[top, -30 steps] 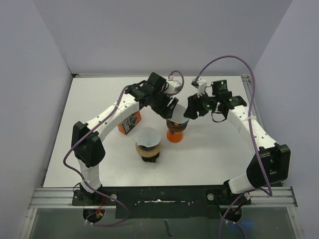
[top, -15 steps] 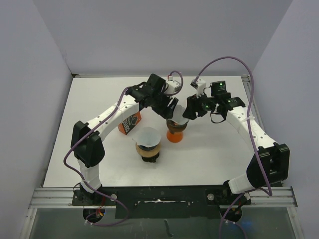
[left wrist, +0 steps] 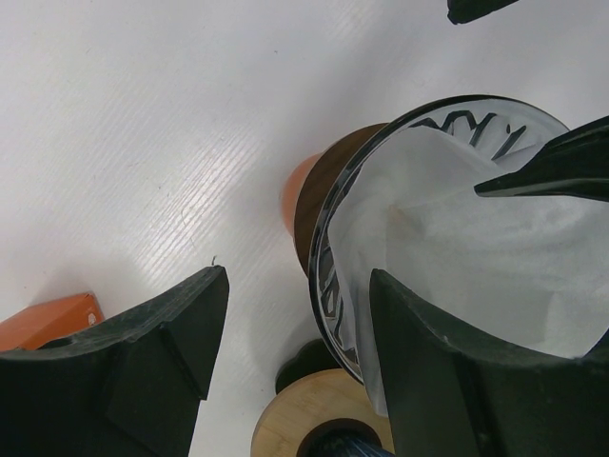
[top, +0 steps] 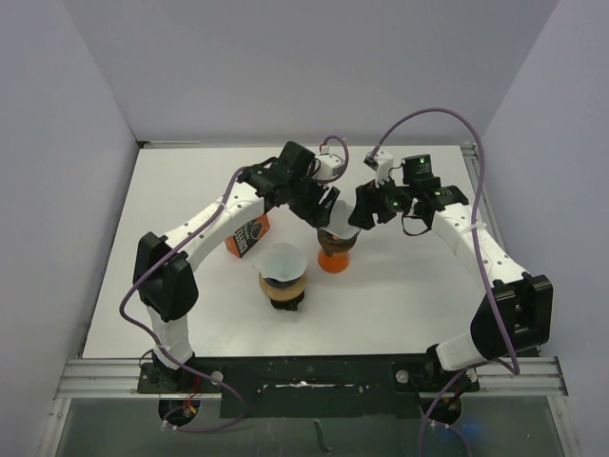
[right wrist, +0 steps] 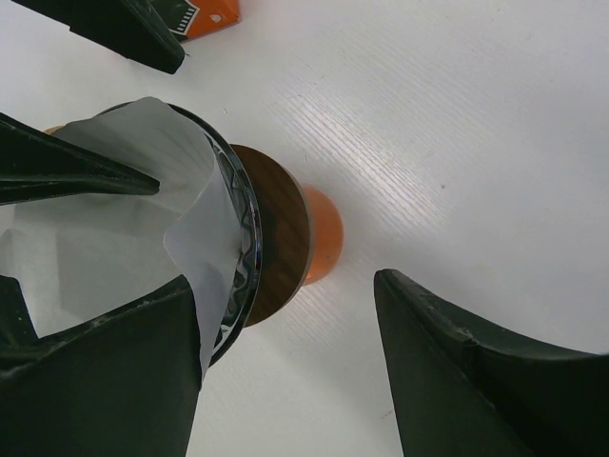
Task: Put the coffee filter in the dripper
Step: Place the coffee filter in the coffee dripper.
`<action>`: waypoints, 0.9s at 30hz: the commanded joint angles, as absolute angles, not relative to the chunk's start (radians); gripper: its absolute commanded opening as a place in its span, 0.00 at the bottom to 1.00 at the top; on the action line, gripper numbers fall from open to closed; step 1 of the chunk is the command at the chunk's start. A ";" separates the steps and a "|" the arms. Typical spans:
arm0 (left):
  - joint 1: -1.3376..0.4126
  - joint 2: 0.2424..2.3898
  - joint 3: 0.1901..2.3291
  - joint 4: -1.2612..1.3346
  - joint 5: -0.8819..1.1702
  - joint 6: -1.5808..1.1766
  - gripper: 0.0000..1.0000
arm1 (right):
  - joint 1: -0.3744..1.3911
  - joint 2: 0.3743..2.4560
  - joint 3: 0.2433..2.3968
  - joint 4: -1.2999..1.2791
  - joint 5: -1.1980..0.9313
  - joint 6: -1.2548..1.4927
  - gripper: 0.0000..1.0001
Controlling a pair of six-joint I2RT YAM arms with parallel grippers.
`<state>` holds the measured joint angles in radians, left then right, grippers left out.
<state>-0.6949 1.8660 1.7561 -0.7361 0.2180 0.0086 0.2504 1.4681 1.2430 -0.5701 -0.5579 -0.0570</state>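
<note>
Altogether two drippers (top: 335,257) (top: 284,288), two filters (top: 285,259) (left wrist: 476,238), one box (top: 247,235)

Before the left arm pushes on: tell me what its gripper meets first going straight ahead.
The left gripper would likely meet the rim of the dripper first, lying between its open jaws, with the filter just inside; depth is unclear.

**Crowded at the dripper, open tabletop to the right**

Two tools meet over the dripper (top: 335,249). The left tool (left wrist: 297,286) and the right tool (right wrist: 285,286) each stand with jaws apart astride its rim, one finger over the filter (left wrist: 457,238). Near its front left stand a second cone-topped stand (top: 284,278) and an orange box (top: 249,235) (both bar a low approach from that side). Bare tabletop (top: 419,286) lies to the right and behind.
</note>
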 commanded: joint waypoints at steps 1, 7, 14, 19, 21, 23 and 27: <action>-0.681 1.798 1.782 -0.743 0.236 0.038 0.60 | 0.252 1.464 1.286 -0.571 -0.568 -0.081 0.67; -0.682 1.797 1.812 -0.758 0.258 0.047 0.61 | 0.251 1.466 1.310 -0.591 -0.610 -0.091 0.69; -0.682 1.790 1.828 -0.761 0.272 0.053 0.61 | 0.250 1.456 1.322 -0.609 -0.627 -0.110 0.70; -0.681 1.787 1.841 -0.761 0.278 0.057 0.62 | 0.249 1.456 1.331 -0.616 -0.637 -0.117 0.71; -0.682 1.785 1.845 -0.763 0.277 0.059 0.61 | 0.250 1.456 1.333 -0.619 -0.639 -0.117 0.71; -0.681 1.783 1.852 -0.765 0.278 0.061 0.62 | 0.250 1.455 1.336 -0.621 -0.645 -0.118 0.71; -0.682 1.781 1.855 -0.767 0.281 0.064 0.62 | 0.245 1.453 1.341 -0.622 -0.655 -0.117 0.71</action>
<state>-0.6899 1.8450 1.8004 -0.7757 0.2504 0.0467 0.2501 1.4685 1.2907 -0.6376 -0.6224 -0.1036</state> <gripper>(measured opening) 0.613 0.709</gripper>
